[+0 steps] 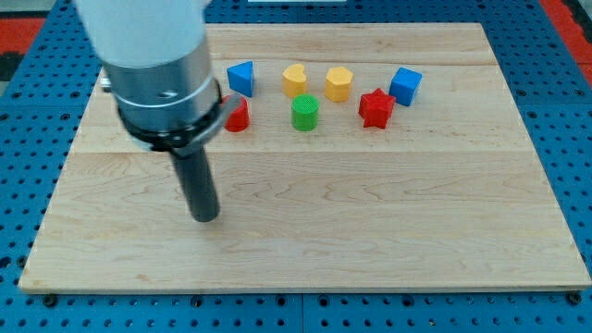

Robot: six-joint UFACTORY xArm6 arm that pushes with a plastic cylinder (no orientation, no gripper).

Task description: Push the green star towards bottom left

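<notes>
So the green block (pixel 304 113) sits in the row of blocks near the view's top, and honestly it looks more like a ribbed cylinder than a star from here, but it's the only green one, so I'm calling it the target. My tip (pixel 204 216) is on bare board, down and to the view's left of the green block, well apart from it. No jaws on this rig, just a plain dark rod, so nothing opens or closes.

That's the catch: I'm on the wrong side. To shove it bottom left I'd need to get up and right of it first.

Around the green block: yellow heart (pixel 294 80) just above, yellow hexagon-ish block (pixel 339 84) up-right, red star (pixel 376 107) to the right, a red block (pixel 238 116) to the left, half hidden by the arm. All matte plastic on a pale wooden board (pixel 370 231).
</notes>
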